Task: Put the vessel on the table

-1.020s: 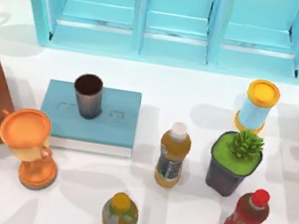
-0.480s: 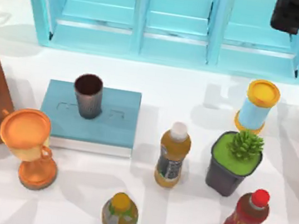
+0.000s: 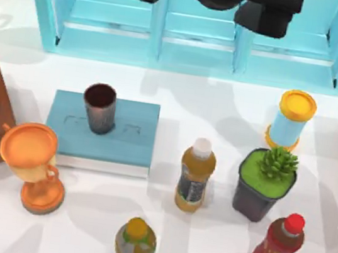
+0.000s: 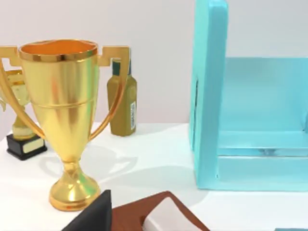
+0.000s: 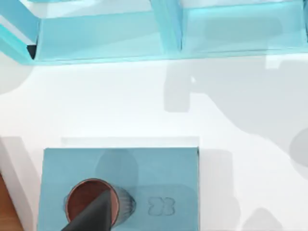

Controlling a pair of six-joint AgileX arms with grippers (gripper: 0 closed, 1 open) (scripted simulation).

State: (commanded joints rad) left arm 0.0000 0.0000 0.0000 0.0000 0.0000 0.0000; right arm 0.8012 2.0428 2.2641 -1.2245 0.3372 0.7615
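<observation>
The right arm point(image 3: 239, 0) has swung left along the far edge toward the metallic cup point(image 3: 100, 108) on the light-blue book point(image 3: 101, 130), claw state untellable; a hasty descent could topple it.

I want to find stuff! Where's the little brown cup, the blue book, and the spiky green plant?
vessel point(image 3: 99, 108), top view, on its outer side wall.
blue book point(image 3: 130, 138), top view, on its bare cover.
plant pot point(image 3: 251, 201), top view, on its dark grey side.
</observation>
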